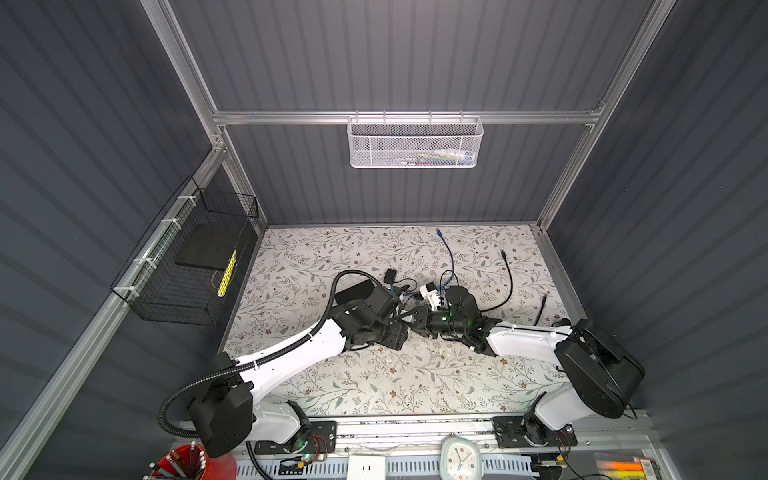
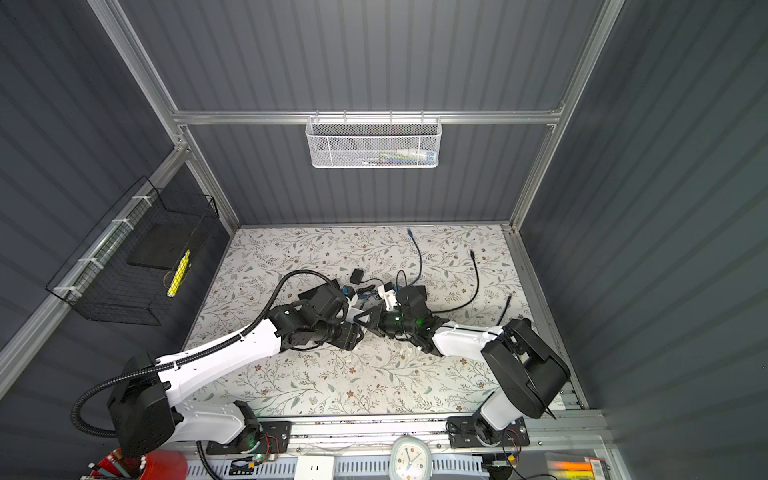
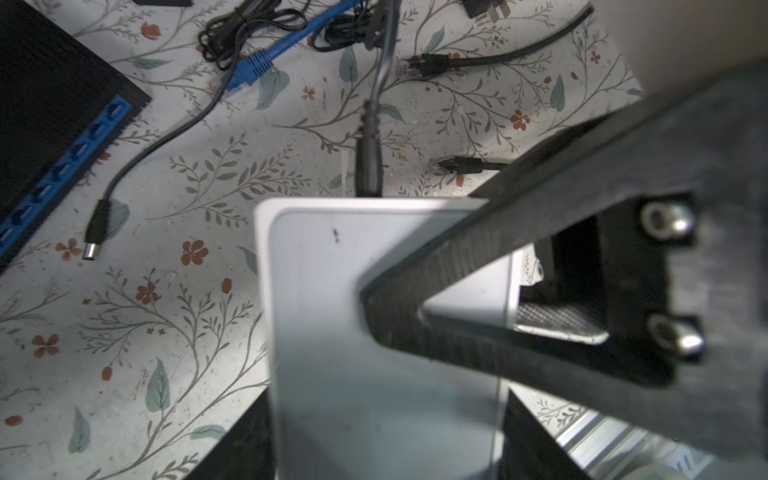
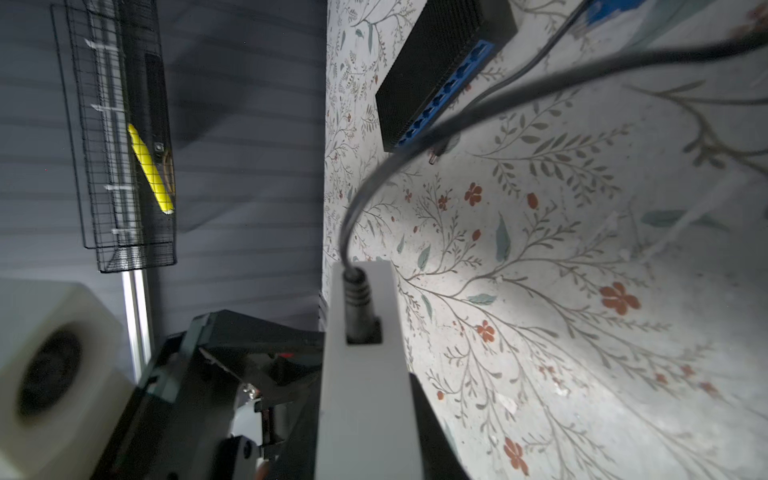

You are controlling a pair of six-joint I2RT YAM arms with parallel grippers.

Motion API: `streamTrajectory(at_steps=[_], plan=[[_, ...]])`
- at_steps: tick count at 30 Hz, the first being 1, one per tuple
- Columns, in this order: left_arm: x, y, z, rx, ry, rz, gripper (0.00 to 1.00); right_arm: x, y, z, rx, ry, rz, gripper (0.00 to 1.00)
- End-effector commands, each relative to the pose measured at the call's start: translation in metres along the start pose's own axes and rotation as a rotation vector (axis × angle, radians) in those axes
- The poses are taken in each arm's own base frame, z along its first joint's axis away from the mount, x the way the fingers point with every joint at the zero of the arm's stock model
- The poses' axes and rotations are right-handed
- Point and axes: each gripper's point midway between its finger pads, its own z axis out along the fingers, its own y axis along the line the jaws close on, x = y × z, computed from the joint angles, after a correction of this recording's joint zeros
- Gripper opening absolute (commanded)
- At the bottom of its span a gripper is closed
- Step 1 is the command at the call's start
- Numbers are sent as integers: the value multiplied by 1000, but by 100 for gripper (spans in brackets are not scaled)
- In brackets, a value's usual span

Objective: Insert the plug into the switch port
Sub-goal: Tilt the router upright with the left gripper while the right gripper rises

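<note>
**Two claws on one white box**

Both arms meet over the middle of the flowered table cover (image 1: pixel 374 374). The left claw (image 3: pixel 386 440) is clamped on the flat white plastic box (image 3: pixel 340 332), with a dark finger against each narrow side. The right claw (image 4: pixel 365 440) grips the same white box on its two wide faces. One of its black fingers (image 3: pixel 436 266) lies across the front face.

The round black plug (image 4: pixel 359 307) sits pushed into the port on the thin edge of the white box. Its black cable (image 4: pixel 415 137) bends up and away from that edge.

Well apart from the white box, a long black box with a row of blue ports (image 3: pixel 54 104) lies flat on the cover. A second black plug with a silver tip (image 3: pixel 94 228) lies loose, also apart from the white box. Out past the plugged edge of the white box lies a blue cable end (image 3: pixel 253 68), with thin black cables bundled near it.
</note>
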Motion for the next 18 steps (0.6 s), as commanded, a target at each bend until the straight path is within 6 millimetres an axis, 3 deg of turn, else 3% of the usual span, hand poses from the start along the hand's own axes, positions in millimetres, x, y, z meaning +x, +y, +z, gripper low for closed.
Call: streamTrajectory(at_steps=[1,3,5,9,13,18], plan=[[-17,-10,-11,19,-60,40,58,-1,16,-2,-59,-6,-3,14],[-23,-7,-18,2,-90,29,85,-6,14,-8,-54,-28,-6,12],[-29,-6,-25,-1,-120,13,97,-14,13,-16,-45,-59,-8,10],[-48,3,-40,48,-181,-92,100,-32,21,-38,-78,-134,-37,9],[-77,13,-56,237,-290,-294,99,-49,35,-61,-110,-200,-95,8],[-110,-5,-58,419,-386,-429,91,-69,63,-89,-183,-298,-179,8]])
